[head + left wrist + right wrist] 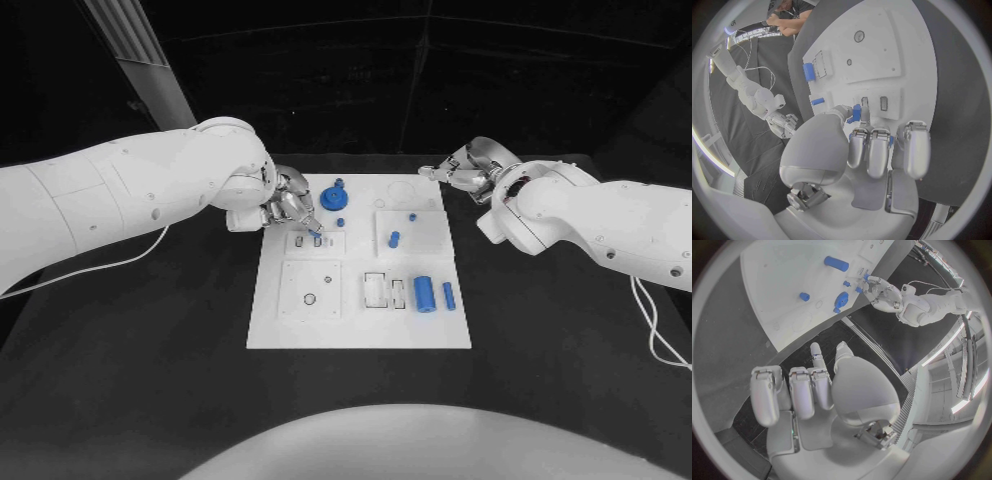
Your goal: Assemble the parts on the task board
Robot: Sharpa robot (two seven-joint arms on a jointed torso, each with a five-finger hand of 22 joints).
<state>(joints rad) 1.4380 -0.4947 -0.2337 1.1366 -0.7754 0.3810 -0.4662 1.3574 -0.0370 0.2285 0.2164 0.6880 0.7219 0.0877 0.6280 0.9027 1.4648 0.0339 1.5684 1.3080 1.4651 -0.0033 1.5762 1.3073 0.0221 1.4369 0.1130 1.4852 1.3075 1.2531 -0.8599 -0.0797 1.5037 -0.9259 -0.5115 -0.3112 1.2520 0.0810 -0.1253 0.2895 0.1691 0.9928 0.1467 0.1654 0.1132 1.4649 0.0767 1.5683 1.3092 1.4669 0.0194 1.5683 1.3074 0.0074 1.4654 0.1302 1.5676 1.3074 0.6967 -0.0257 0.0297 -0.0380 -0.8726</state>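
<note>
Left hand (284, 212) at the white plastic task board (361, 325)
It pinches a small blue part (856, 113) over 2 slots; right hand (464, 168) hangs released, grasping nothing.

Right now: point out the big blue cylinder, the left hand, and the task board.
big blue cylinder (424, 293), head view, middle of its side.
left hand (286, 212), head view, middle of the hand.
task board (361, 330), head view, bare near part.
</note>
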